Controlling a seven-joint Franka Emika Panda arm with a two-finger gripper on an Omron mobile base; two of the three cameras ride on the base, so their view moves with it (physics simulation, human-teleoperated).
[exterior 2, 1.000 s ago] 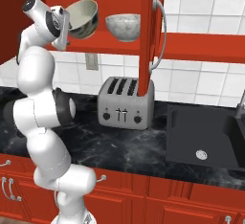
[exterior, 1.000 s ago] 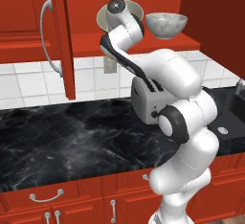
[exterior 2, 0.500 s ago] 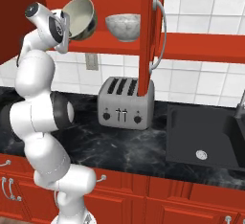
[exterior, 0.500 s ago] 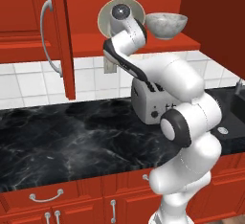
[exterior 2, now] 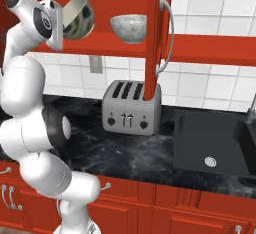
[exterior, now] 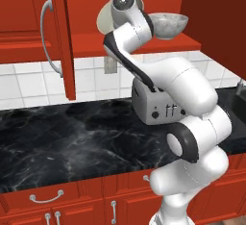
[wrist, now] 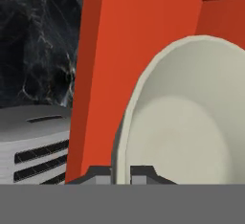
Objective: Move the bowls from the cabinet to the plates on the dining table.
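I have the round, cream-beige bowl [wrist: 186, 117] with a dark-patterned outside pinched by its rim, tipped on edge just above the red cabinet shelf [exterior 2: 100, 45]; my gripper [wrist: 120, 173] is clamped fully onto it. The speckled white-grey stone-look bowl [exterior 2: 128, 27] sits just right. A rim pinch this thin could slip, or my swing could knock that neighbour onto the silver toaster [exterior 2: 131, 108].

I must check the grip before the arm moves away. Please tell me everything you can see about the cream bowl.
The cream bowl is round, deep and dark-patterned outside, with a smooth matte look like ceramic. It is tipped on its side in the open cabinet, its hollow facing the hand camera. The claw is shut on its rim. A speckled grey bowl stands upright on the shelf beside it, apart.
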